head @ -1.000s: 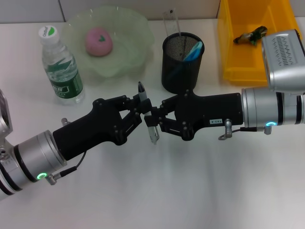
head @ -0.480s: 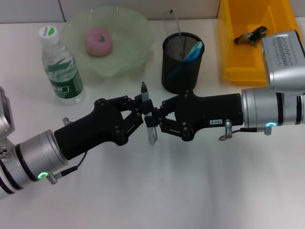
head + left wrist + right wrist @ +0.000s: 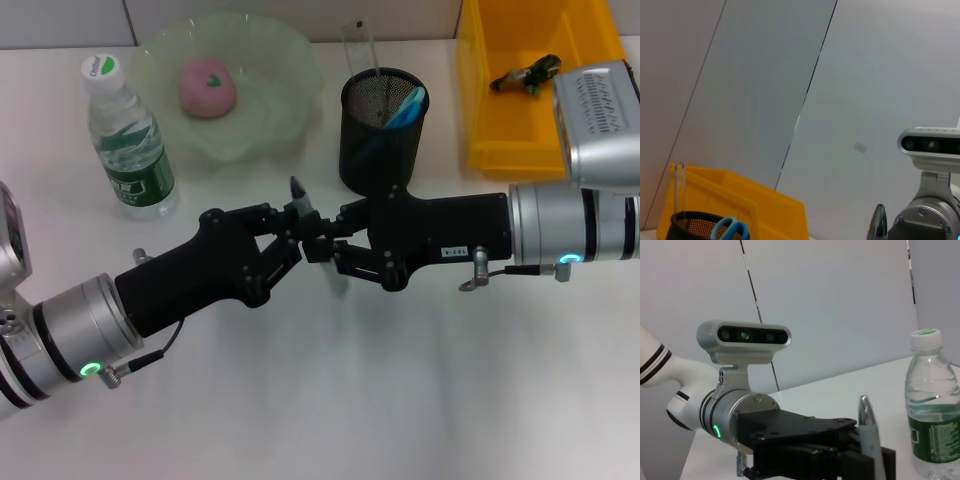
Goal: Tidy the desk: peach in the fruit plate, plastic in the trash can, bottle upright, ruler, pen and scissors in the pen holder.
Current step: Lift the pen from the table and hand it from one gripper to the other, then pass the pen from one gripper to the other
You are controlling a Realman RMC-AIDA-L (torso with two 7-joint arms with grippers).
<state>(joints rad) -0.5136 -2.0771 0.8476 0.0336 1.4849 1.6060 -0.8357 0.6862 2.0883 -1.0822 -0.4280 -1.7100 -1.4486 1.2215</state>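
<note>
Pen point(image 3: 299, 194) handover mid-tabletop: left claw point(image 3: 291, 232) and right claw point(image 3: 318, 238) both clamped on it. Next: one releases, then pen holder point(image 3: 383, 130).

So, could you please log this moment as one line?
stage: pen handover | left gripper: on pen | right gripper: on pen | pen holder: scissors, ruler in | pen: not in

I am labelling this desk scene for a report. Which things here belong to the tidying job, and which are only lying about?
Part of the job:
pen, held between left pincer and right pincer
pen holder with blue scissors and clear ruler
peach in fruit plate
upright bottle
yellow bin holding plastic scrap

Only lying about:
nothing else visible on the desk
</note>
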